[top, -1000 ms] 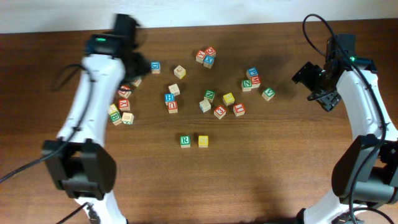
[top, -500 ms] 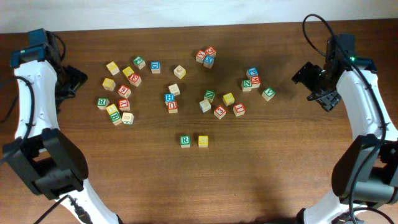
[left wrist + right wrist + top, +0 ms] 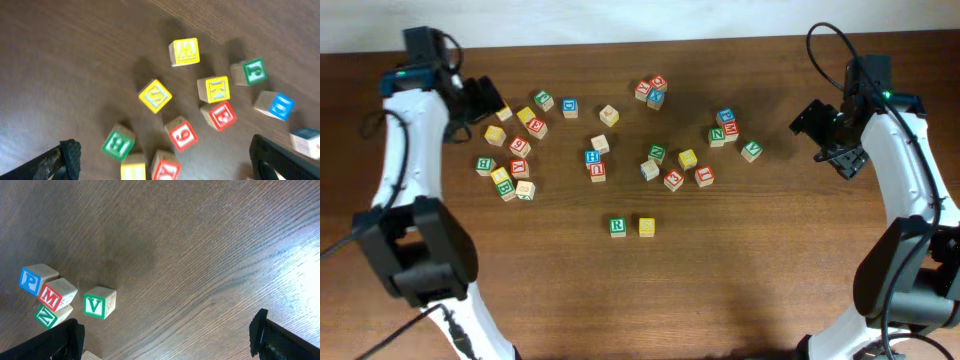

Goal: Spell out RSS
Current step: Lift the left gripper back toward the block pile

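Left gripper (image 3: pixel 490 100) swung inward; yellow S cube (image 3: pixel 155 96) looks blurred

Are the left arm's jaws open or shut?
Open. The left wrist view shows the jaws far apart at its bottom corners, holding nothing.

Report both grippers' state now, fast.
Left gripper: open, holding nothing.
Right gripper: open, holding nothing.
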`<state>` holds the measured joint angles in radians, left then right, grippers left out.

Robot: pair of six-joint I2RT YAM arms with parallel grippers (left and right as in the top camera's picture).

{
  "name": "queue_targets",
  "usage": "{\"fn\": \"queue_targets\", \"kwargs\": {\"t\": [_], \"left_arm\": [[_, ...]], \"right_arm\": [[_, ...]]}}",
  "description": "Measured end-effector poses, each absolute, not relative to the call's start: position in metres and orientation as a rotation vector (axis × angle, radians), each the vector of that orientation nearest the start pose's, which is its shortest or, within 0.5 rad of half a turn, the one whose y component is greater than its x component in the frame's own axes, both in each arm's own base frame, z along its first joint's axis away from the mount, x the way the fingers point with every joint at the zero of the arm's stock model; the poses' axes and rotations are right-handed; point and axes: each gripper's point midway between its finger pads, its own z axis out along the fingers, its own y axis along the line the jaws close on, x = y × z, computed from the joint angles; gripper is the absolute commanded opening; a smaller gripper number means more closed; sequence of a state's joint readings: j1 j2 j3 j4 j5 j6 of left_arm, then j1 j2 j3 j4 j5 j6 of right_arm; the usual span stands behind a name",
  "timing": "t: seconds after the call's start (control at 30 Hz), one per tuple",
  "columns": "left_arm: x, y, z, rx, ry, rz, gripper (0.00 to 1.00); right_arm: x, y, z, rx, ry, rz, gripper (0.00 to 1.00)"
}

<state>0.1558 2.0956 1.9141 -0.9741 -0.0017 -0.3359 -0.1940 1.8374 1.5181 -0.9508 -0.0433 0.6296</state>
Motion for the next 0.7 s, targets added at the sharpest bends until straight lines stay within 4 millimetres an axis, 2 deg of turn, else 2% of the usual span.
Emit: {"fn": "queue_targets", "kwargs": {"t": [0.07, 0.17, 0.27, 0.33, 0.4, 0.47, 0.7], "left_arm": [[0.504, 0.074, 0.120, -0.644, 2.652, 0.010, 0.98], [0.508, 0.071, 0.099, -0.716, 2.653, 0.087, 0.97], [0.506, 0.077, 0.078, -0.854, 2.646, 0.126, 0.85], [0.505, 0.081, 0.068, -0.919, 2.638, 0.139, 0.83], [0.504, 0.084, 0.060, -0.966, 2.634, 0.145, 0.78], [0.504, 0.084, 0.052, -1.020, 2.624, 0.141, 0.67], [0.516, 0.080, 0.035, -1.111, 2.574, 0.078, 0.66]], "right_arm": [[0.407, -0.072, 0.114, 1.134, 2.619, 0.154, 0.98], [0.408, -0.072, 0.114, 1.134, 2.618, 0.154, 0.98], [0.408, -0.072, 0.114, 1.134, 2.618, 0.154, 0.98], [0.408, -0.072, 0.114, 1.133, 2.618, 0.154, 0.98], [0.408, -0.072, 0.114, 1.134, 2.618, 0.154, 0.98], [0.407, -0.072, 0.114, 1.134, 2.618, 0.154, 0.98], [0.408, -0.072, 0.114, 1.134, 2.618, 0.154, 0.98]]}}
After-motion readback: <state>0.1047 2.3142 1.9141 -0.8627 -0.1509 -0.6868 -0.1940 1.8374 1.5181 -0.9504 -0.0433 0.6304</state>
